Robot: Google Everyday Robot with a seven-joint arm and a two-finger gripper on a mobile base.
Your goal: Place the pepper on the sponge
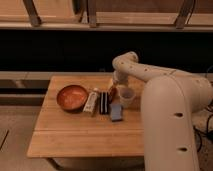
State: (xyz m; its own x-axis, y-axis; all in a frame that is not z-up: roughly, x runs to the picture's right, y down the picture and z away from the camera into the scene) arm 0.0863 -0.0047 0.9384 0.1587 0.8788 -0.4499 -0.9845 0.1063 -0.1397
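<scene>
One wooden table (60,135), with six small things in a loose row across its far half. Farthest left of the claw: round orange-brown bowl (72,97), upright, well apart from the claw. Next, nearer the claw: white-beige carton (91,101), lying flat, long side running front to back, just beside the bowl's right rim. Then a dark black striped rectangular object (104,102), also flat, just beside the carton, to the claw's lower left. Claw (113,86) at the end of a pale arm (135,70), bent down over the middle of the table's far side, pointing downward, jaws spread, clasping nothing. Directly under the claw: pepper (112,94), small, dark red-brown, on the tabletop between the striped object and the cup; touching the claw or not, cannot tell. Below the claw, toward the table's near edge: blue-grey sponge (116,112), flat on the wood, near the pepper but apart from it, pepper not yet on it. Just right of the claw: pale translucent cup (126,96), upright, close beside the pepper. Far right of the claw: bulky cream robot body (170,125), covering the table's right end.
</scene>
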